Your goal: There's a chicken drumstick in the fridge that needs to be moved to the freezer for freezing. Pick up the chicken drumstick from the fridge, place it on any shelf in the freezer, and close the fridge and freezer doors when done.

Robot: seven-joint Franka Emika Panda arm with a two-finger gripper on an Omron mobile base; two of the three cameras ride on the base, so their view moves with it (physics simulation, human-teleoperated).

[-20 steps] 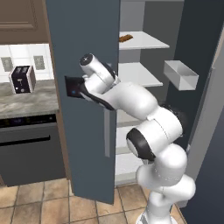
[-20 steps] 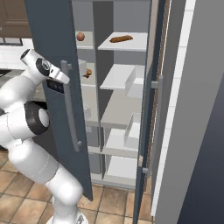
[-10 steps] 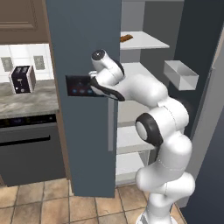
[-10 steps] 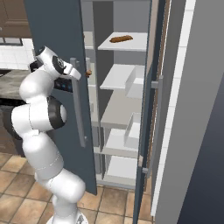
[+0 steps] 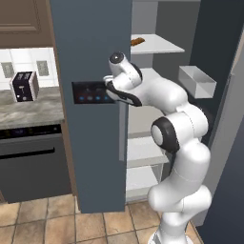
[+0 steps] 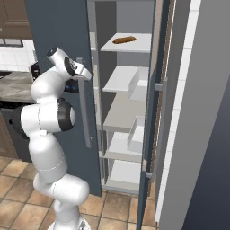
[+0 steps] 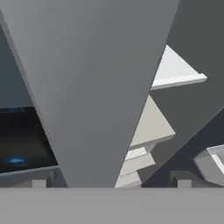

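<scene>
Chicken drumstick: we cannot tell where it lies. The freezer door point(image 5: 90, 43) and the arm stand in front of much of the unit's interior, so we cannot place the drumstick relative to the jaws either.

Freezer door: slate-blue, standing ajar, with its dark control panel point(image 5: 89, 92) facing the room. Its vertical grey handle point(image 5: 123, 138) runs down the free edge.

Gripper point(image 7: 113, 181): at panel height, up against the door's free edge. In the hand view a broad grey bar rises between the two fingertips point(image 7: 43, 181), with the blue-lit panel just to its left. We take the bar for the handle seen close. The jaws stand wide apart on either side of the bar, not clamped on it, and they hold nothing.

Beyond the door: an open compartment with white shelves point(image 6: 123, 78), stacked one above the other. A longer brown stick-shaped food point(image 6: 124, 40) lies on the top one. A clear door bin point(image 5: 196, 81) hangs on the other door point(image 6: 155, 112), which also stands open.

Further out, left of the unit: a toaster point(image 5: 22, 86) sits on the grey tabletop point(image 5: 28, 112), with a dark oven front point(image 5: 33, 162) beneath. The floor point(image 5: 43, 221) is tan tile.
</scene>
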